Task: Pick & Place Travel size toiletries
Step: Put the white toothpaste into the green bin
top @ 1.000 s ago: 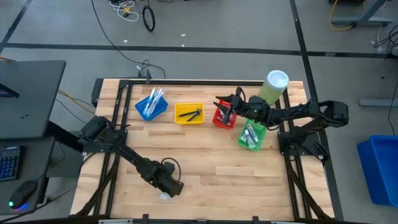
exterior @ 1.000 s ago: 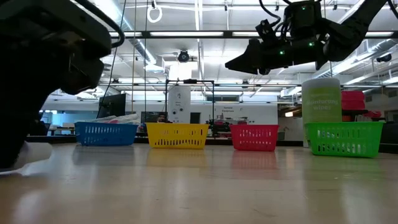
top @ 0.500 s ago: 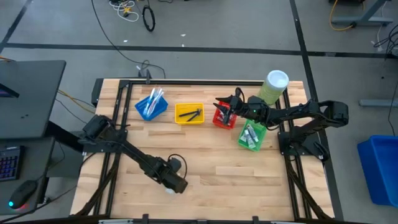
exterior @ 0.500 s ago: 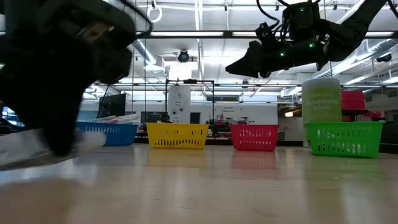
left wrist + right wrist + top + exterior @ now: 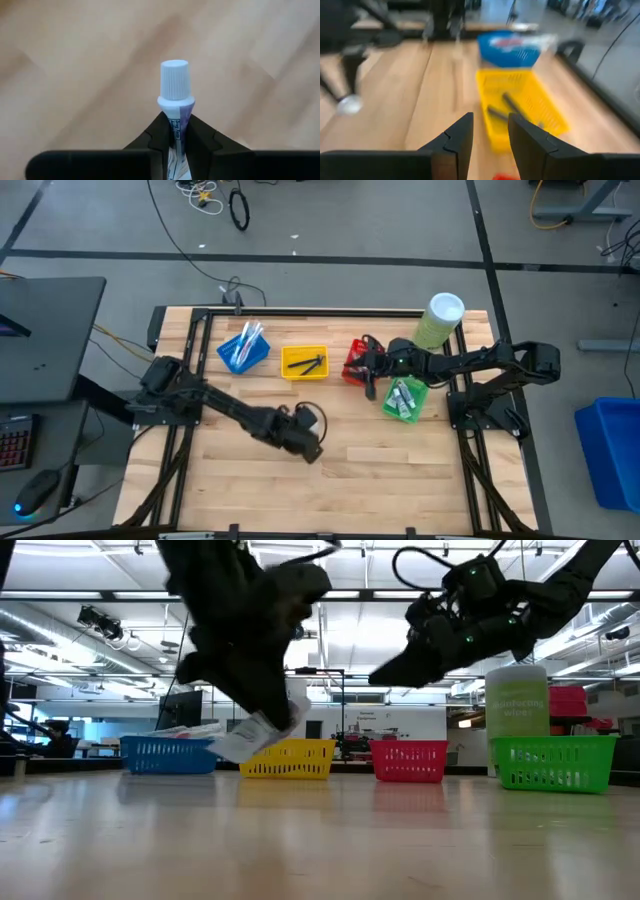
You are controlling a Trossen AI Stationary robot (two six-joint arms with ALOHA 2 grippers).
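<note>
Currently left gripper jaws are clamping a white tube high on its body, just below the cap; capped end overhanging forward, risking pivot or slip mid-carry.

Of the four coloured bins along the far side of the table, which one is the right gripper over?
The red bin: the right gripper hangs above it, between the yellow bin and the green bin; the blue bin lies farthest away.
</note>
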